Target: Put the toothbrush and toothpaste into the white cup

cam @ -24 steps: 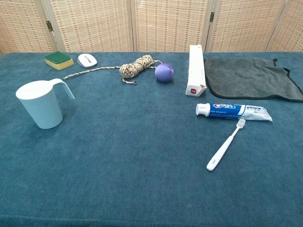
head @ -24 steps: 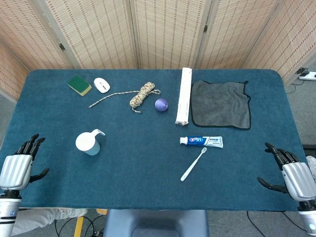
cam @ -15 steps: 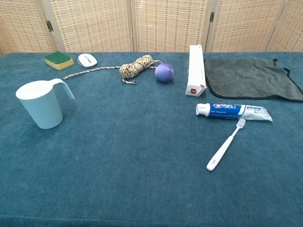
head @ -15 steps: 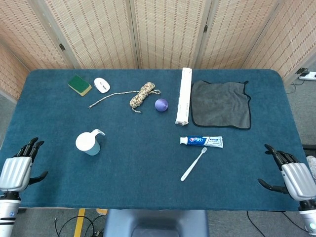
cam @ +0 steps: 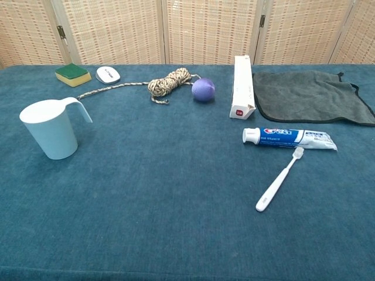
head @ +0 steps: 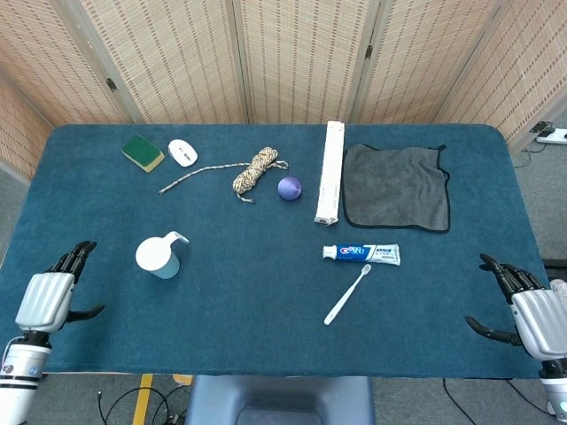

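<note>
Toothbrush (head: pixel 346 295) and toothpaste (head: pixel 361 254) are laid flat on the worktop (head: pixel 266 328) right of centre, the brush head just beside the tube, both within likely reach of the right robot hand (head: pixel 532 312). That hand is held empty at the near right edge, fingers spread. The white cup (head: pixel 159 256) is stood upright well to the left, mouth up to receive them, near the left robot hand (head: pixel 49 298), also empty and spread.

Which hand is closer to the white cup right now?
Left. The left hand sits at the table's near left corner, beside the white cup; the right hand is at the opposite corner.
</note>
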Controlling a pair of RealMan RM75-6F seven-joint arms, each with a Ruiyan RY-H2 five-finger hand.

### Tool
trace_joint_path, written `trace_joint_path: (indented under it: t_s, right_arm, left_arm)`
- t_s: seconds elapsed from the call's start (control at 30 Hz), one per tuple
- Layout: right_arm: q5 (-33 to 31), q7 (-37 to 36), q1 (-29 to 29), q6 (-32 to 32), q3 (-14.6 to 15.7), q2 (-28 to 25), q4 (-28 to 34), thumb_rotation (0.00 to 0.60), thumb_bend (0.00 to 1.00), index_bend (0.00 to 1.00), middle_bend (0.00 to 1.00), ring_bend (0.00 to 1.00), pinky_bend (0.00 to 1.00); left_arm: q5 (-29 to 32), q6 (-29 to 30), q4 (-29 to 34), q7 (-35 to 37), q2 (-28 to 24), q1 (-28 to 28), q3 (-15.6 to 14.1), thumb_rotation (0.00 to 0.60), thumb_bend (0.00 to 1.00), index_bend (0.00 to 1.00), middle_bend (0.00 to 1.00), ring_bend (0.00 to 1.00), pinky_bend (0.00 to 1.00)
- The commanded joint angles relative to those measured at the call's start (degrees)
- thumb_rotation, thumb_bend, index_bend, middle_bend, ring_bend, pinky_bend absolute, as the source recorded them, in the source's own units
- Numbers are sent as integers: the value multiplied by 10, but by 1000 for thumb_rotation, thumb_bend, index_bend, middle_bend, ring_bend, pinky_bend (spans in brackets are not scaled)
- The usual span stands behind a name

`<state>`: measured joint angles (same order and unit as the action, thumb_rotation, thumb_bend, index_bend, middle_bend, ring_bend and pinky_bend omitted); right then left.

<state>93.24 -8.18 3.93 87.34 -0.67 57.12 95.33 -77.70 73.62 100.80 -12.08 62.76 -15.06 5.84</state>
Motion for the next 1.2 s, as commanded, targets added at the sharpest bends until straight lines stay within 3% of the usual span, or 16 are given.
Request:
trace_joint_path:
  t_s: [0.03,0.17,0.2,0.27,0.37,0.47,0.6,0.8,1.07,1.2]
  right_arm:
    - [1,-1,-1,1,1,1,-2,600,101,93,240,205,262]
    - [2,-5,-4,6,1,2,-6,600,101,92,241,205,262]
    - [2,-6,-5,8,1,2,-6,600,101,92,240,205,262]
    - [3,-9,-6,12,1,3,-8,600,101,92,241,205,262]
    - [4,-13,-9,18,0,5,-13,600,101,93,241,205,262]
    - [6,-13,-10,19,1,6,-15,600,101,92,241,205,262]
    - [6,-15,-11,22,1,8,-18,600,101,92,240,205,262]
    - [4,-19,-13,23,1,9,-22,600,101,92,240,205,262]
    - [2,-24,-19,27,3,9,-26,600,101,92,241,205,262]
    - [1,-25,-21,27,3,8,-27,600,101,92,241,205,262]
  left_arm:
    - [8,-36,-21,18,13,-27,10,537,133,3,105,206,451]
    - [47,-84,-37,23,29,-58,25,343,127,0,105,188,451]
    - [58,-92,-39,18,32,-64,29,334,126,0,105,187,451]
    - [76,-104,-41,8,41,-75,35,237,121,0,103,176,451]
    - [104,-119,-44,-13,56,-93,43,177,121,0,101,176,451]
    - [131,-134,-43,-39,66,-109,45,164,121,0,101,176,449]
    - [173,-149,-39,-78,78,-129,48,112,121,0,87,144,387]
    - [206,-157,-55,-112,106,-155,47,116,121,0,84,137,382]
    - [243,-159,-85,-142,142,-182,45,311,120,0,78,137,381]
    - [259,-155,-94,-145,155,-189,48,334,121,0,78,137,381]
